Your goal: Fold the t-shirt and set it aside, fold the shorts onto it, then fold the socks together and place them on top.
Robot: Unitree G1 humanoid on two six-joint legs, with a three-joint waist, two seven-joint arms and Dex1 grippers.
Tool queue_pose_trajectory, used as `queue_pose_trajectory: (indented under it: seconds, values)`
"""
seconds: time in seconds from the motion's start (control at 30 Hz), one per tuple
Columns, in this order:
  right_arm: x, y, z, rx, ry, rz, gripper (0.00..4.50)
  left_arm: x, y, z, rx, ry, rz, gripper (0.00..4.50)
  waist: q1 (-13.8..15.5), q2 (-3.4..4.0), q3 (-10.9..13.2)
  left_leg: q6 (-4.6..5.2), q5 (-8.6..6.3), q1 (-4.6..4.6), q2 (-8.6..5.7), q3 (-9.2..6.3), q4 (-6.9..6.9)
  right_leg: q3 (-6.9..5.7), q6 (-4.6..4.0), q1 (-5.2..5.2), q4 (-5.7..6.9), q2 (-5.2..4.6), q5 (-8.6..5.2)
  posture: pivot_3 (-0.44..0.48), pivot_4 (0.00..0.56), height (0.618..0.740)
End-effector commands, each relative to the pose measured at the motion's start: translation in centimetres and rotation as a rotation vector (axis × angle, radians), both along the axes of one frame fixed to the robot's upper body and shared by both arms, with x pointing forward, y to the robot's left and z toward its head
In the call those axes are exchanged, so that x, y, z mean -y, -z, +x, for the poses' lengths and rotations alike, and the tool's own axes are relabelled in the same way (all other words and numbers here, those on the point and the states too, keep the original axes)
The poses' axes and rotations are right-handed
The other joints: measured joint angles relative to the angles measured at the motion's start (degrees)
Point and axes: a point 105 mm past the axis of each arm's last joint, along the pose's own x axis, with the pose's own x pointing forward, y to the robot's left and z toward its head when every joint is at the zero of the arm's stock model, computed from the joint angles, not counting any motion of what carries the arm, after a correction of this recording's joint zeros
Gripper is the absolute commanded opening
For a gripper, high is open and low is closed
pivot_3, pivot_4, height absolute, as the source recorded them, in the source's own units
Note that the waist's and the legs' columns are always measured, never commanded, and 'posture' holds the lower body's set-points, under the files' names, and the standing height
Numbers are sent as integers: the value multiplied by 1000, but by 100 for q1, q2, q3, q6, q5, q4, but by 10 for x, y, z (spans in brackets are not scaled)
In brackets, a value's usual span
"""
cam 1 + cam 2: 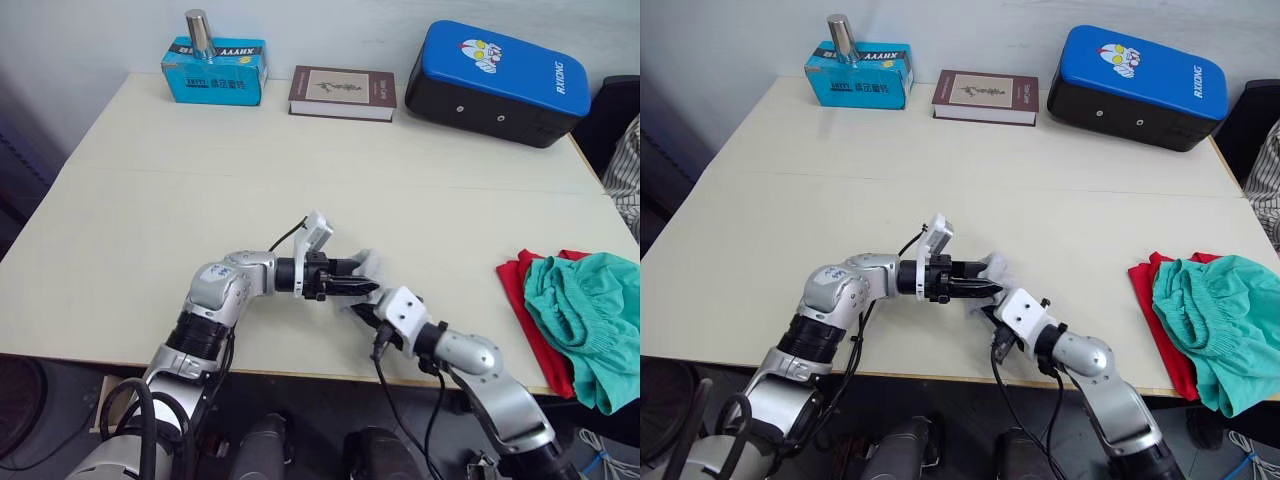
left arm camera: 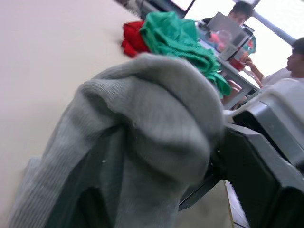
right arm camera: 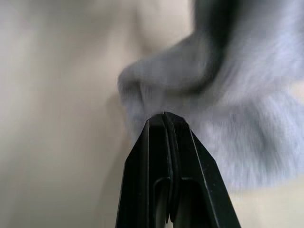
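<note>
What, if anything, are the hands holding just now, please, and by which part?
Both hands, left and right, meet at the grey socks. The left isn't gripping them just now; whether the right grips them, and where, cannot be told.

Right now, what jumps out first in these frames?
Both end effectors meet at the near middle of the table, the left end effector and right end effector working the grey socks between them. At the table's right edge, the teal shorts lie heaped on the red t-shirt. Along the far edge stand a blue-topped case, a book and a blue box.
</note>
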Motion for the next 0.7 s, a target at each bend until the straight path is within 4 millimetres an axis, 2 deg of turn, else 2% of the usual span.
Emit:
queue_pose_trajectory:
  seconds: [0.03,0.17,0.23,0.27,0.33,0.4,0.43,0.53,0.63,0.7]
  values:
    - [17,-1,-4,-23,39,5,0,-7,-13,0,116,25,-67,4380,0,0,0,0,0,0,0,0,0,0,0,1,-1,0,0,0,150,740]
    - [38,-21,-9,21,69,71,0,-21,-22,1,156,16,-129,4446,0,2,2,3,1,-1,0,2,0,0,-2,2,-7,-1,-1,0,150,740]
    - [48,-41,-12,63,60,127,0,-26,-27,4,175,-18,-163,4446,-5,5,6,6,2,-4,0,2,0,0,-2,0,-6,-1,-1,0,150,740]
    - [50,-50,-13,77,50,153,0,-28,-27,5,180,-29,-165,4269,-10,6,7,8,2,-7,0,2,0,0,-2,-1,-6,-1,-1,0,150,740]
    - [49,-64,-15,98,28,193,0,-29,-24,7,198,-42,-140,3838,-14,7,7,9,3,-6,2,2,0,-1,-2,-2,-3,0,-1,0,150,740]
    - [42,-83,-12,138,2,262,0,-28,-8,8,247,-47,-58,3158,-16,7,7,9,3,-5,2,0,0,-1,-2,-3,3,0,-1,0,150,740]
    - [35,-92,-10,161,-20,295,0,-25,2,10,261,-56,-17,2977,-20,7,7,9,3,-4,2,1,0,-1,-2,-3,4,0,-1,0,150,740]
    - [21,-105,-6,182,-62,340,0,-17,18,10,275,-52,40,2058,-8,9,8,10,3,-3,2,3,0,-1,-2,-5,4,0,-1,0,150,740]
    - [-9,-98,3,187,-126,291,0,-11,37,10,268,-55,98,1112,-10,8,8,11,2,-7,2,1,0,-1,-2,-9,5,0,-1,0,150,740]
    - [-18,-86,13,161,-102,275,0,-12,47,13,273,-79,135,486,-12,8,8,11,3,-7,2,1,0,-2,-2,-14,9,-1,-1,0,150,740]
